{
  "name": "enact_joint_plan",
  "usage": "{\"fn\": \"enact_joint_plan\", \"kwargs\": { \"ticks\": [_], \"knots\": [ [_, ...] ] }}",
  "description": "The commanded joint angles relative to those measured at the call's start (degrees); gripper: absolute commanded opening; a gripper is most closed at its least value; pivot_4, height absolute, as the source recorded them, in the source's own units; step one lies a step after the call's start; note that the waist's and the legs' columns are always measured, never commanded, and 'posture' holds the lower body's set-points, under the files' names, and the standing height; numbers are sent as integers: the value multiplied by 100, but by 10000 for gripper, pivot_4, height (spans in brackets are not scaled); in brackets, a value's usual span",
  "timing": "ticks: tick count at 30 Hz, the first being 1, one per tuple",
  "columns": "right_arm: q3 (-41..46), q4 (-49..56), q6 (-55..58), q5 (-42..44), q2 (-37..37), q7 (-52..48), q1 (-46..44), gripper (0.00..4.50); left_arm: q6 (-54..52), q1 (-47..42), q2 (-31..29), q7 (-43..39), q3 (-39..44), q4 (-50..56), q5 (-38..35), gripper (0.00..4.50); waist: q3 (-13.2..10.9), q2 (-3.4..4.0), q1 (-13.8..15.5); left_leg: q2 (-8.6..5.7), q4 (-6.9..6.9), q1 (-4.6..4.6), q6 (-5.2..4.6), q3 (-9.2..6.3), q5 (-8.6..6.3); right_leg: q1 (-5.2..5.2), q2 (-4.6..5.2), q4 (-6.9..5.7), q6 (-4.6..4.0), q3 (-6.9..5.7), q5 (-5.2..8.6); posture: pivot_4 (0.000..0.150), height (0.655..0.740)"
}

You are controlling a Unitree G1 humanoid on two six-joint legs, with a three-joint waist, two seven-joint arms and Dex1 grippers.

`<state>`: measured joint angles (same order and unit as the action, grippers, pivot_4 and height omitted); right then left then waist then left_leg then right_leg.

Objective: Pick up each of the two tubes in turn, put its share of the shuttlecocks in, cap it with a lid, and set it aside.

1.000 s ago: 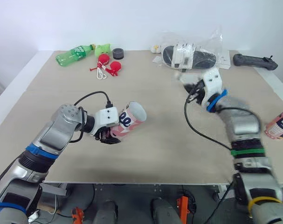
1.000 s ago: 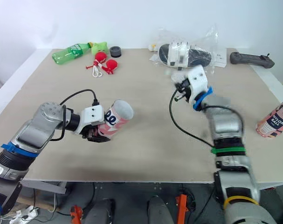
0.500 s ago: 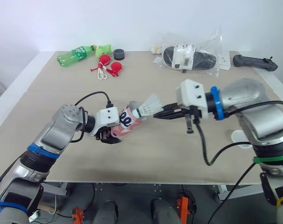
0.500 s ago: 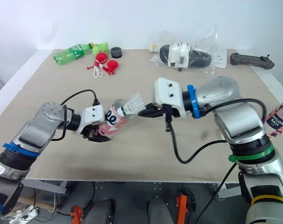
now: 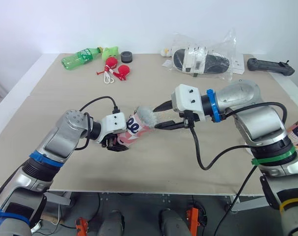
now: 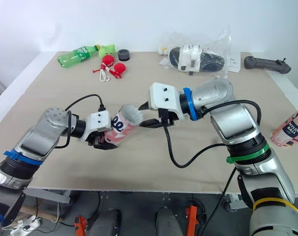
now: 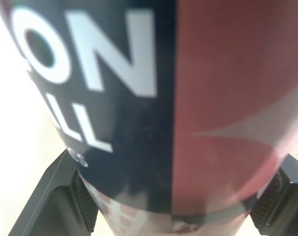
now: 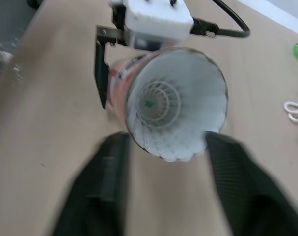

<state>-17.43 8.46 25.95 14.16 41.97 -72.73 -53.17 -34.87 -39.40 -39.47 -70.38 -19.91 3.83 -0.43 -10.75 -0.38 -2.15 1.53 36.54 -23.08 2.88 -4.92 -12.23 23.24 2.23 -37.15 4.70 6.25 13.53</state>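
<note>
Shuttlecock (image 5: 148,116) is now sitting inside the tube (image 5: 134,129), no longer outside. Right gripper (image 5: 158,117) is hanging spread at its mouth, left gripper (image 5: 112,142) is pinching it, capping's still waiting.

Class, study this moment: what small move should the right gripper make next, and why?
Probably draw the right gripper straight back from the tube. Its fingers stand apart on either side of the mouth, and the shuttlecock already sits inside the tube, which the left gripper holds tilted.
</note>
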Motion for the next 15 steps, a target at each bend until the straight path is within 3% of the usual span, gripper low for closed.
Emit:
{"fn": "enact_joint_plan", "kwargs": {
  "ticks": [1, 2, 4, 12, 13, 15],
  "knots": [
    [508, -30, 253, 409, -22, -91, -360, 43550, -21, 105, 93, -20, -243, -55, -23, 31279, 0, 0, 0, 0, 0, 0, 0, 0, 0, 1, 0, 0, 0, 0, 0, 1500, 7400],
    [571, -115, 311, 447, -59, -36, -427, 44793, -21, 100, 99, -18, -244, -61, -23, 31279, 0, 0, 0, 0, 0, 0, 0, -1, 0, 1, -1, 0, -1, -1, 0, 1500, 7400],
    [566, -271, 306, 433, -89, -64, -530, 42310, -14, 98, 108, -16, -246, -68, -23, 31279, 0, 0, 0, 1, 0, 1, 0, -1, 0, 0, -1, -1, -2, -1, -1, 1500, 7400],
    [195, -672, 403, 329, -339, -380, -783, 3901, -3, 107, 115, -10, -241, -68, -18, 31279, 1, 0, -1, 0, 0, 1, 0, -1, 0, 0, -1, -1, -2, -1, -1, 1500, 7400],
    [105, -759, 422, 278, -406, -392, -825, 306, -10, 112, 115, -8, -240, -58, -19, 31279, 1, 0, -2, 0, 0, 1, 0, -1, 0, 1, -1, -1, -2, -1, -2, 1500, 7400],
    [-81, -1017, 382, 118, -602, -354, -916, 306, -16, 128, 112, -5, -241, -34, -21, 31279, 1, 0, 0, 1, 0, 2, 0, -1, 0, 0, -2, -2, -2, -2, -2, 1500, 7400]
  ]
}}
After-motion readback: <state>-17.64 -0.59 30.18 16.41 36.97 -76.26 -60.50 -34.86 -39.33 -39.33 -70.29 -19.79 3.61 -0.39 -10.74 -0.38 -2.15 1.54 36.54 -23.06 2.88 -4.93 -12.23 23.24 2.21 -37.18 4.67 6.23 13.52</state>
